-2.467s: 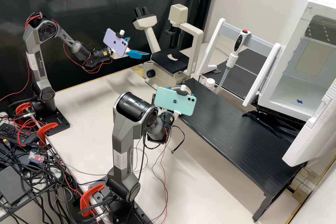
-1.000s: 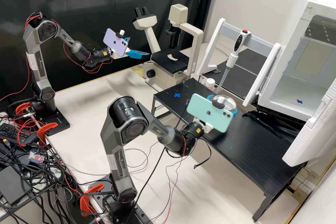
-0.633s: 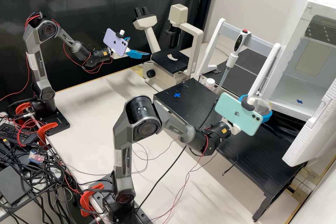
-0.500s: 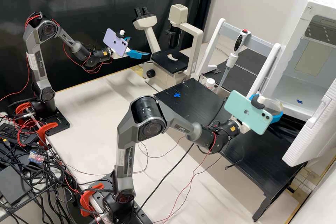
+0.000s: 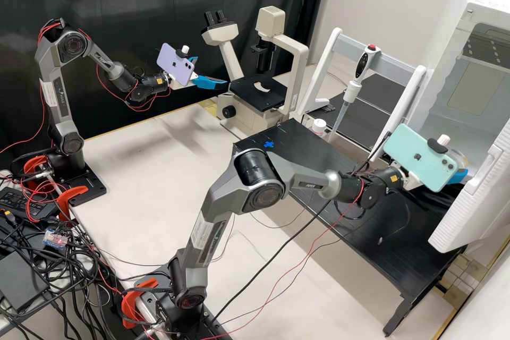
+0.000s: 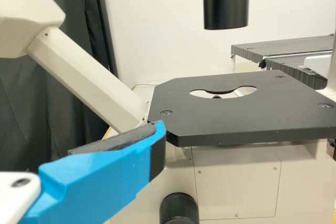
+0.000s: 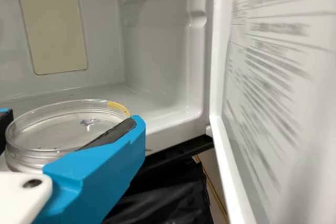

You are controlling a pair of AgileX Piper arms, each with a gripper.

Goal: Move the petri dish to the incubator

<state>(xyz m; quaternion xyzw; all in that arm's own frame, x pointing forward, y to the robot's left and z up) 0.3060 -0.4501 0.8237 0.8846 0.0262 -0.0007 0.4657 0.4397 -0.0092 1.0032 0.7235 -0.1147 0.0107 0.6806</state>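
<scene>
My right gripper [image 5: 462,170] is at the mouth of the white incubator [image 5: 443,133], shut on the clear petri dish [image 5: 460,160], which is partly behind the mint phone. In the right wrist view, the round dish [image 7: 58,132] lies between the black pads of my right gripper [image 7: 71,124], roughly level, in front of the incubator's interior [image 7: 152,77]. My left gripper [image 5: 211,71] stands open beside the microscope. One blue finger of my left gripper [image 6: 79,135] shows near the microscope stage [image 6: 210,119] in the left wrist view.
The incubator door [image 5: 475,191] stands open close to my right gripper; its inner face [image 7: 278,77] borders the opening. A pipette [image 5: 352,90] hangs on a white rack behind the black platform [image 5: 319,162], which carries a blue cross mark. Black cloth [image 7: 168,198] lies below the opening.
My right arm has swung from the platform's microscope end rightward to the incubator, carrying the dish. The blue cross on the platform has come into view. My left arm has kept still.
</scene>
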